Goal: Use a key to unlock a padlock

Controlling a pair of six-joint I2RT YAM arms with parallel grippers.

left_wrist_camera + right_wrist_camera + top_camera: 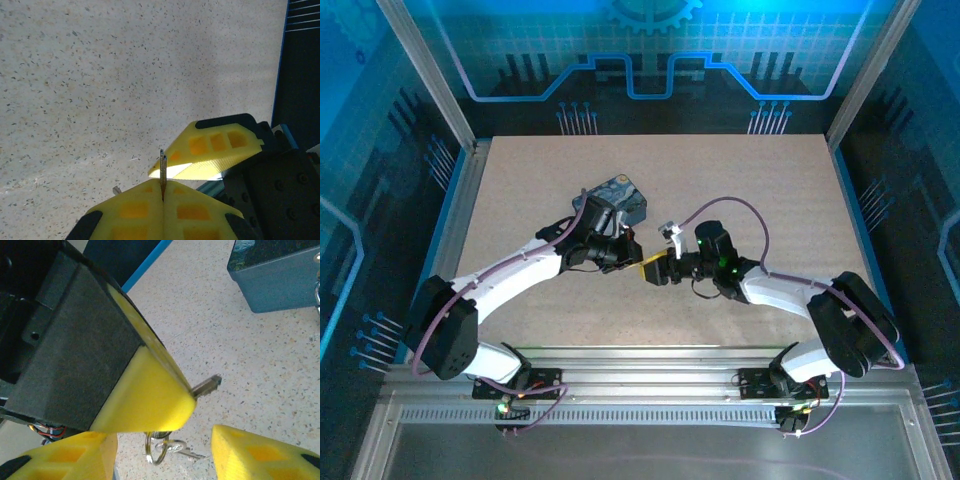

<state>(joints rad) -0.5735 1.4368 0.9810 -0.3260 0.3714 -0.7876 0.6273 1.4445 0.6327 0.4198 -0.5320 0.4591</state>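
Yellow, silver and blue over speckle.
Fingers (135,212) yellow with black backs; key (207,386) dull silver; ring (150,452) silvery; table (100,75) beige, dark-flecked; tin (270,287) dark blue.

The key (163,167), thin and pale silvery, is pinched edge-on between the closed yellow fingers (135,210) of the left hand (163,187) above the desk (100,75); its blade tip pokes out past them; a key ring (159,447) shows just below; the padlock (670,235), small and silvery, hangs on the tin apart from the key
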